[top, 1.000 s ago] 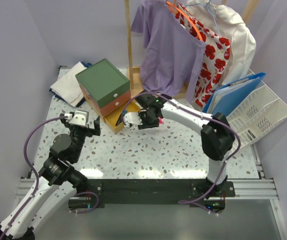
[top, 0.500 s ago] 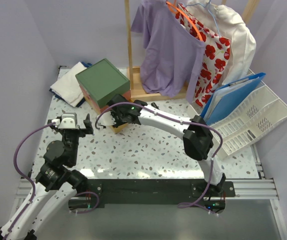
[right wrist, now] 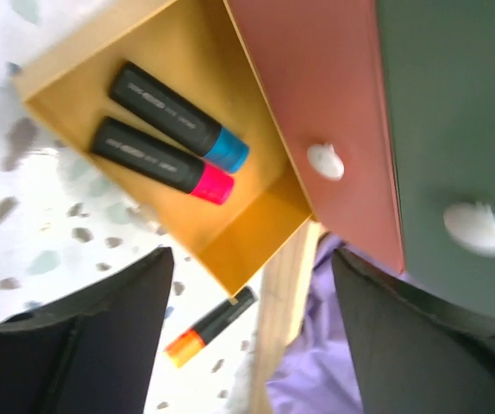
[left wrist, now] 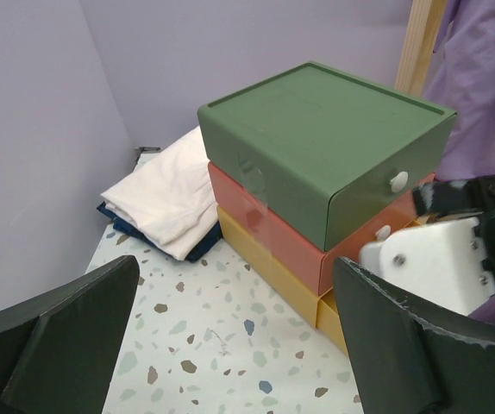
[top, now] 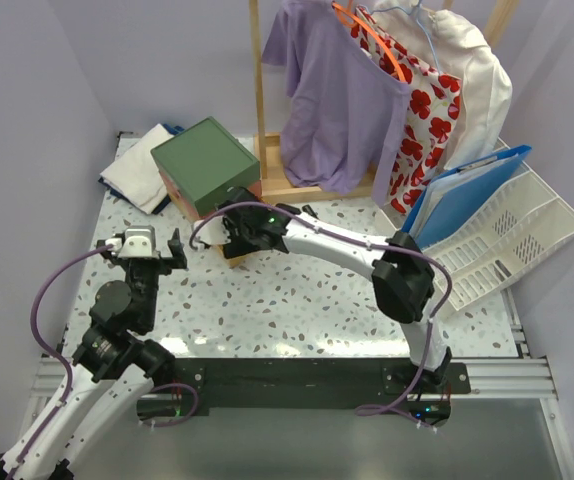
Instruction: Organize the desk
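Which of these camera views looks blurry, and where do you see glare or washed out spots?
Top external view: sharp, with bright glare along the front of the desk. Left wrist view: the drawer stack is crisp, while the near fingers are dark and soft. Right wrist view: the blurriest, with the white knobs smeared and the desk washed out.

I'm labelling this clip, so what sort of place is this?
Probably a staged home study nook: stacked drawers, a file tray holding a blue folder, and shirts hung on a wooden rack.
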You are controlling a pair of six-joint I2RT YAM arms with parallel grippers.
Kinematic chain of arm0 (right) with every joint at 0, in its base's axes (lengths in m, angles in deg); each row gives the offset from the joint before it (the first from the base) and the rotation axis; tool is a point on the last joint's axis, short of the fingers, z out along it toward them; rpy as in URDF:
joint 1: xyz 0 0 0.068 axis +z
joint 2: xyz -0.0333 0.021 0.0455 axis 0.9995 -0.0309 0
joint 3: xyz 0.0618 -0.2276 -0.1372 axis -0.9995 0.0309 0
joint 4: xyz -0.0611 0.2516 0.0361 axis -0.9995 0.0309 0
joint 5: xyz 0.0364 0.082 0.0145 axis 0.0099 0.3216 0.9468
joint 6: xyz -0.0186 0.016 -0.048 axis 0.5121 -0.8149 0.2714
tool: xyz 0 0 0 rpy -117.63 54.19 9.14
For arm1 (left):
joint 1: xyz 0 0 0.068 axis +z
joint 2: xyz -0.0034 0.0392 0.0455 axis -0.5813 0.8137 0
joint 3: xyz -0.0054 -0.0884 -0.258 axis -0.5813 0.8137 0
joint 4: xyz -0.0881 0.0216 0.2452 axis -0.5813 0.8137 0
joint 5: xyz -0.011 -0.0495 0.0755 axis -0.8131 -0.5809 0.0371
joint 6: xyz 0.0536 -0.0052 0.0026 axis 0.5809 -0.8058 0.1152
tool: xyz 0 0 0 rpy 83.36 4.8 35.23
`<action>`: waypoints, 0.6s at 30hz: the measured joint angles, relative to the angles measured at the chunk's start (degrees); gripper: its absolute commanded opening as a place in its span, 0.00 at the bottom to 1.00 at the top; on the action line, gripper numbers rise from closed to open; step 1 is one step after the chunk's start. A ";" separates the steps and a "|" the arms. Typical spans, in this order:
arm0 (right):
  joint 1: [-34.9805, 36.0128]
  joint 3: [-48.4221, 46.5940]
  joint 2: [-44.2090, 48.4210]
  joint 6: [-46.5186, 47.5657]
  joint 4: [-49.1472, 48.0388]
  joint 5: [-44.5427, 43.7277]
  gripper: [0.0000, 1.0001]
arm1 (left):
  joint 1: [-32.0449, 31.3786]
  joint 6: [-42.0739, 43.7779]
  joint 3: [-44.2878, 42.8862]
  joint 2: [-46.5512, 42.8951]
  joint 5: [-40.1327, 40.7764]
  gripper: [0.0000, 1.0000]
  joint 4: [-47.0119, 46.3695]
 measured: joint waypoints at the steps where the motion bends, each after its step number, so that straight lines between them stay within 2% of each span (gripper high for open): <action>1: -0.24 1.01 1.53 -1.90 -0.02 1.36 0.89 | 0.00 0.02 0.00 0.00 0.00 1.00 0.00; 4: -1.68 3.45 6.01 -7.02 0.09 4.50 0.99 | 0.00 0.02 0.00 0.00 0.00 1.00 -0.02; 10: -9.40 8.96 12.57 -19.65 -2.25 11.02 0.99 | 0.00 0.02 0.00 0.20 -0.07 1.00 -0.09; 18: -17.84 12.96 12.41 -37.73 -5.79 10.80 0.97 | 0.00 0.02 0.02 0.52 -0.24 1.00 -0.17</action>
